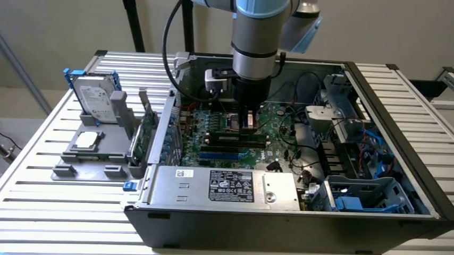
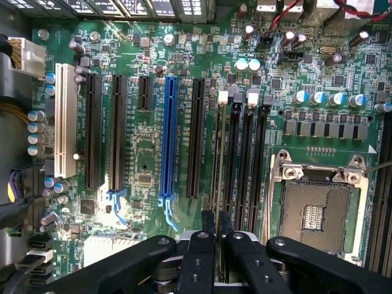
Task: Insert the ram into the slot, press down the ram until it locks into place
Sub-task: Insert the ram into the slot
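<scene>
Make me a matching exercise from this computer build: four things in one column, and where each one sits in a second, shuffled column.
Things:
1. the ram
2. processor socket
3. hard drive
4. blue socket

Places:
A. on the grey holder outside the case
B. between black sockets
C. between the fingers of the end effector
D. beside the memory slots, empty

Pairs: 1-C, 2-D, 3-A, 4-B

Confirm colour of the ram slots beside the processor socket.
The slots are black, with pale end latches; clearest in wrist view.
</scene>
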{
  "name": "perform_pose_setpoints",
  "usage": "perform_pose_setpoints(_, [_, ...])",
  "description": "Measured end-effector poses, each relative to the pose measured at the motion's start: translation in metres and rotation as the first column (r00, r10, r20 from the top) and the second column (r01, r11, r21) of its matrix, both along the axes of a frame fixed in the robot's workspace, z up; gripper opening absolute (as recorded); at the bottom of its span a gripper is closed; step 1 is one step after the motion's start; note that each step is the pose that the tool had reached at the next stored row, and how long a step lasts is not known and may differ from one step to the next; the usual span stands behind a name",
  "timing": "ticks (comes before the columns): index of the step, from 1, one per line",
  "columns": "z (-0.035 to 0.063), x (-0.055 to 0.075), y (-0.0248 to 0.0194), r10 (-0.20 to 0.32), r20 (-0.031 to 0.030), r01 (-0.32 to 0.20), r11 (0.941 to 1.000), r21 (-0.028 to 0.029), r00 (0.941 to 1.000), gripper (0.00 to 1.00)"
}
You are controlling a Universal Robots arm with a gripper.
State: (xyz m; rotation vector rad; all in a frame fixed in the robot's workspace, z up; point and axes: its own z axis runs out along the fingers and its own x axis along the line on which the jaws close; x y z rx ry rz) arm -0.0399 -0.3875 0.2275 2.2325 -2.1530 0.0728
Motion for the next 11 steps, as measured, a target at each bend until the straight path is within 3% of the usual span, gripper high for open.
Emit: perform_pose_setpoints(11, [-0.0027, -0.0001, 0.0015, 0.0, 0.0002, 0.0, 1.0, -0.005, 1.0, 0.14])
